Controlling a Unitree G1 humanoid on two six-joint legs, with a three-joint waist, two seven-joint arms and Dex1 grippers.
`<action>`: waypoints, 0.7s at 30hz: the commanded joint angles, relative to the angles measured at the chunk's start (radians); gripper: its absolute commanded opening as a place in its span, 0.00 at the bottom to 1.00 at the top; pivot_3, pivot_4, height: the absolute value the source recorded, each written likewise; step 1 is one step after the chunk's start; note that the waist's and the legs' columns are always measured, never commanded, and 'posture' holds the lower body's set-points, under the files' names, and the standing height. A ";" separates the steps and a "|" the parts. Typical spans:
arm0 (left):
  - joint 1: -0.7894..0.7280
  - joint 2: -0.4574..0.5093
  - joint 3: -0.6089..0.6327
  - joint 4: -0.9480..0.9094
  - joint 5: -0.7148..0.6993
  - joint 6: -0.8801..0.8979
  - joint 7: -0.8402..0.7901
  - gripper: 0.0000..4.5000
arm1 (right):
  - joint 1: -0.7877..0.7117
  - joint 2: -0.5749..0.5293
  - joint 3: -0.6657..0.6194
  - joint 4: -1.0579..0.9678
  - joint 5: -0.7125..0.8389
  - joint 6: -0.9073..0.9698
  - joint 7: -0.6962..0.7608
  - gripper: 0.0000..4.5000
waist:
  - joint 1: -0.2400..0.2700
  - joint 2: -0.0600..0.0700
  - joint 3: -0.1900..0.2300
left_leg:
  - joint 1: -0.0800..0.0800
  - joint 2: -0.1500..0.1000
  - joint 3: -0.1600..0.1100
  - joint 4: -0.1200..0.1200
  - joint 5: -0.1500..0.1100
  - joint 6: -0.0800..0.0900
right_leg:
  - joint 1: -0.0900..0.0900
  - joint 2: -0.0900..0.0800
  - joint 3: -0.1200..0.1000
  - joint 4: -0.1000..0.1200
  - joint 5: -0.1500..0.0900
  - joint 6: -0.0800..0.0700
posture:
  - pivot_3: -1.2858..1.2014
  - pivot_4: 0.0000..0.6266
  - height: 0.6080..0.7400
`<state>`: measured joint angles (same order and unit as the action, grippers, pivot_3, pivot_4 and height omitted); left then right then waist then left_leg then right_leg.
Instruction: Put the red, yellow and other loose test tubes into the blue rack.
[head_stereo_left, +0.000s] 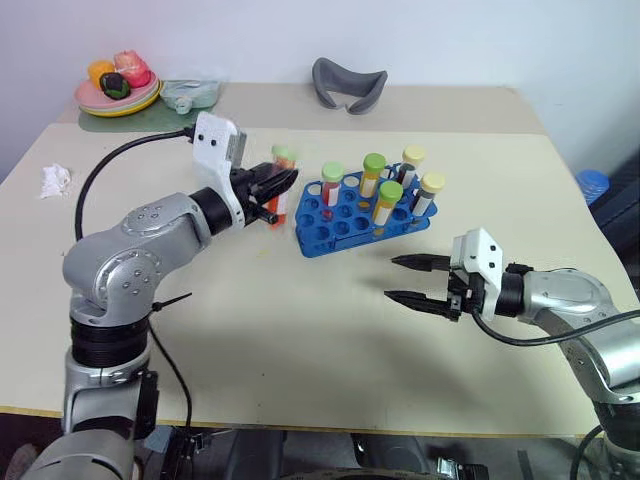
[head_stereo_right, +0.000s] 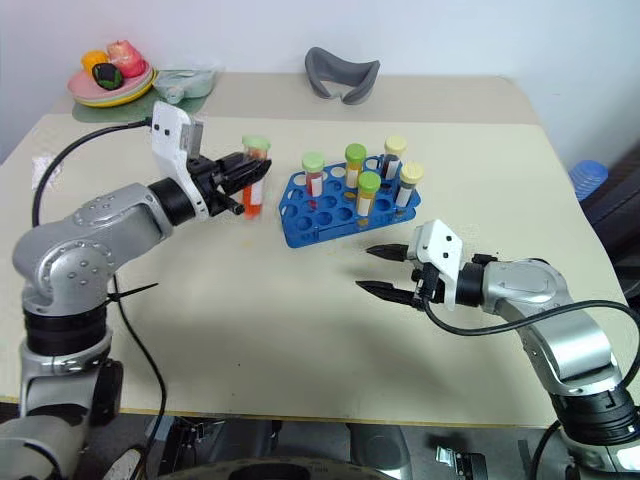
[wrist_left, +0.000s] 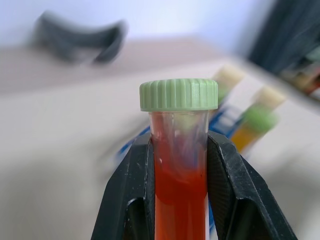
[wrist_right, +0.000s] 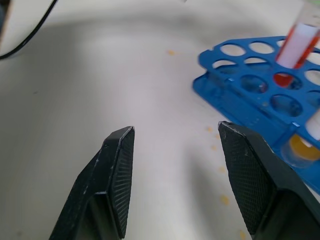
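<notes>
A red test tube (wrist_left: 180, 165) is being gripped below its green cap by the left gripper's (head_stereo_left: 268, 190) jaws, beside the blue rack (head_stereo_left: 330, 232); probably light, slippery plastic. The right gripper's (head_stereo_left: 408, 281) jaws are being held open.

Left tool (head_stereo_left: 272, 190) raised, fingers clamped, right tool (head_stereo_left: 408, 281) low, fingers parted, pointing left

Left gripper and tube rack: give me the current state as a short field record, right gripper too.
left gripper: shut on a red tube with a green cap, held upright above the table, beside the rack
right gripper: open, holding nothing, over the table in front of the rack
blue rack: on the table, five capped tubes standing in it, several holes free
</notes>
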<state>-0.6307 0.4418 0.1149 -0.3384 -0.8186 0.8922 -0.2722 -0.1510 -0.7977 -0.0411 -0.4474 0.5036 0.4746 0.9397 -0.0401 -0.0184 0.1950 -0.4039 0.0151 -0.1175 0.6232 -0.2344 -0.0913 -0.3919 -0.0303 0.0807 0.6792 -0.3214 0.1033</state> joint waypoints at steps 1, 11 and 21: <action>-0.026 -0.033 -0.015 0.111 0.114 -0.252 -0.143 0.17 | 0.007 0.025 -0.046 -0.057 0.019 0.051 -0.085 0.60 | -0.003 0.000 0.000 | 0.000 0.000 0.000 0.000 0.000 0.000 | 0.000 0.000 0.000 0.000 0.000 0.000 | 0.52 0.24 1.00; -0.058 -0.169 -0.115 0.479 0.247 -0.681 -0.543 0.17 | 0.129 0.123 -0.095 -0.216 -0.009 0.160 -0.354 0.60 | 0.000 0.000 0.000 | -0.003 0.000 0.000 0.003 -0.001 0.003 | -0.002 0.001 -0.001 0.000 0.000 0.000 | 0.52 0.24 1.00; -0.179 -0.206 -0.142 0.722 0.313 -0.761 -0.731 0.17 | 0.173 0.167 -0.079 -0.272 -0.029 0.158 -0.439 0.60 | -0.004 0.000 0.000 | -0.003 0.000 0.000 0.005 -0.002 0.004 | -0.001 0.001 -0.001 0.002 0.000 0.000 | 0.52 0.24 1.00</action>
<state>-0.7843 0.2425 -0.0183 0.3603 -0.5305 0.1793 -0.9619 0.0228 -0.6374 -0.1081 -0.6740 0.4781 0.6447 0.5126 -0.0440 -0.0179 0.1947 -0.4069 0.0153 -0.1177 0.6286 -0.2367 -0.0871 -0.3930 -0.0290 0.0797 0.6813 -0.3215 0.1036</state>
